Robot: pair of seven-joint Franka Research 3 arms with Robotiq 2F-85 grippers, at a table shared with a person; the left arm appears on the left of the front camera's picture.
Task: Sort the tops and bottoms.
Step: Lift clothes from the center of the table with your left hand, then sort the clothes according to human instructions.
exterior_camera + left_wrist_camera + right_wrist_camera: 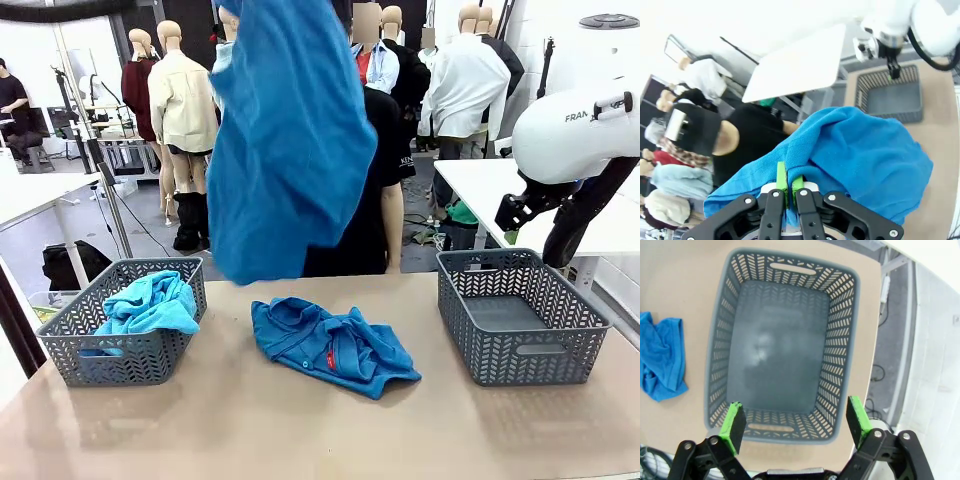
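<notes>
Taking the table [230, 430] as a clock face with twelve o'clock at the person's side, the nearest thing is a royal-blue top [330, 345] lying crumpled just short of the centre, a small red tag [331, 359] showing on its upper folds. At nine o'clock stands the left basket [70, 345], grey with slotted walls, and a turquoise top [150, 305] is heaped inside it, rising slightly above the rim. At three o'clock stands the right basket [520, 350], of the same make, its grey floor plain to see in the right wrist view. The right gripper [794, 401] hangs above this basket, pointing straight down into it, its green-padded fingers spread fully open and with nothing between them. Above the middle of the table, toward eleven o'clock, a large blue top [290, 140] hangs free in the air, its lower hem well clear of the crumpled one below. The left gripper [789, 172] has this cloth pinched: in the left wrist view the two green pads stand pressed close together with a fold of the blue fabric caught between them, and the rest of the garment billows away beyond the fingers. Behind the hanging top, at twelve o'clock on the far side of the table, a person [385, 170] in a black shirt stands, largely hidden by the cloth.
</notes>
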